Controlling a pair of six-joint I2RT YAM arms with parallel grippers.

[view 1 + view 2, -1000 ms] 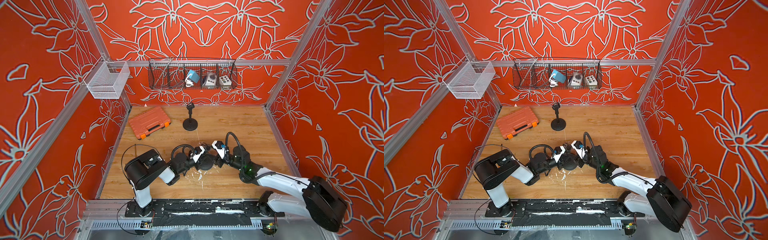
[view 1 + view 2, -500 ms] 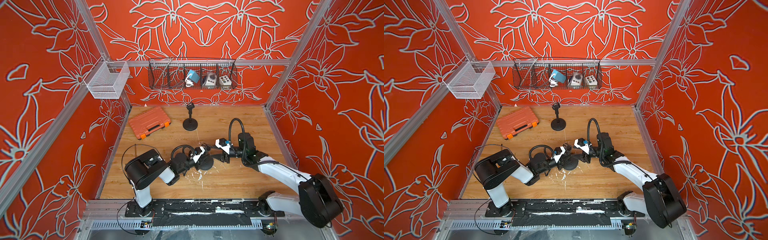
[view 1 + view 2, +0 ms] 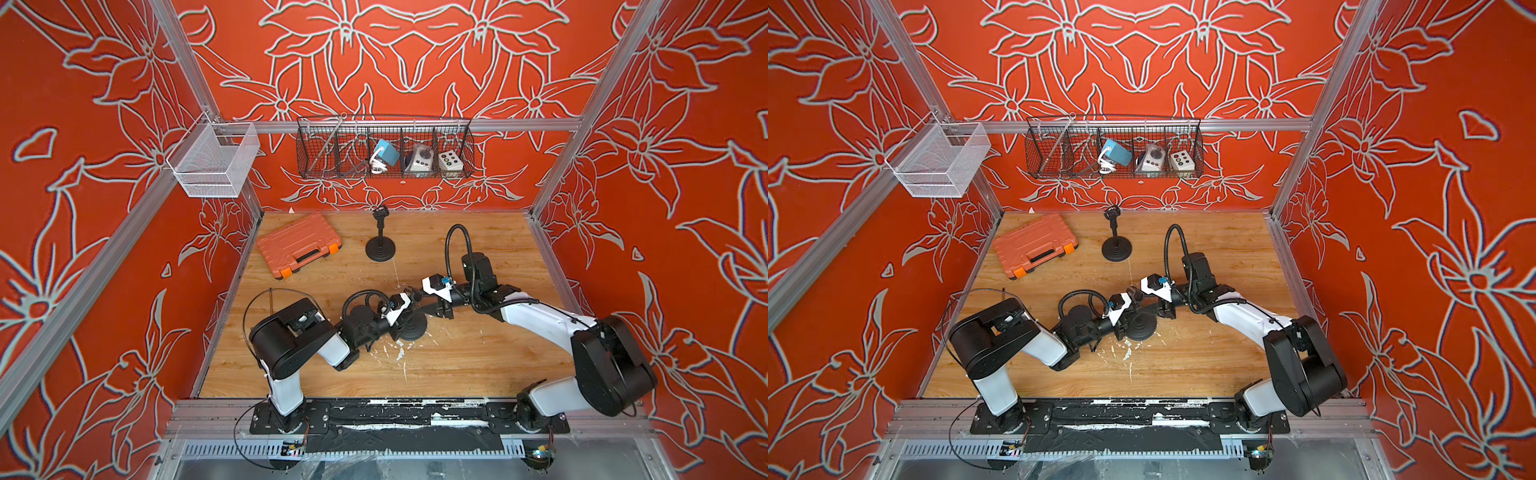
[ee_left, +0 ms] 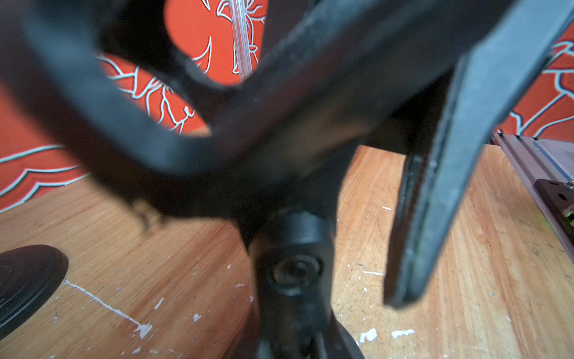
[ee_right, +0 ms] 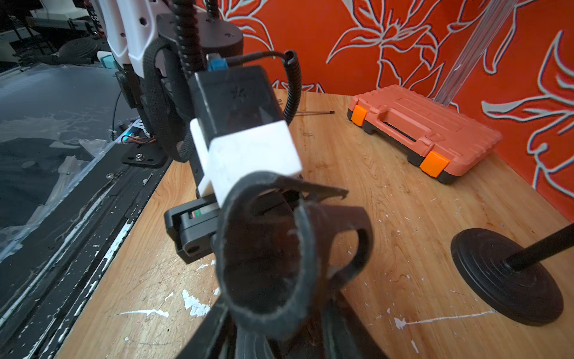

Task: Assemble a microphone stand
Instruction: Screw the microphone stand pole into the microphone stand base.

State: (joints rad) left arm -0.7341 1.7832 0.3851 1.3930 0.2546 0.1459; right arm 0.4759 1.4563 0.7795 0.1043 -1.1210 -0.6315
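Mic base (image 3: 415, 331) well off table (image 3: 478, 365) edges

From my station I see orange-red walls (image 3: 407, 62) patterned with white-outlined flowers, framed by silver aluminium rails (image 3: 523, 124). A black wire basket (image 3: 316, 166) hangs on the back rail and a white mesh basket (image 3: 208, 174) at the left corner (lighting looks even). The light wooden tabletop (image 3: 478, 365) shows white scuffs.

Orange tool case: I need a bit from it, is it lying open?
No, the orange tool case lies flat with its lid shut.

Black ribbed round base (image 3: 415, 332) sits mid-table; the black clip (image 5: 267, 323) (a split ring) hovers just above.
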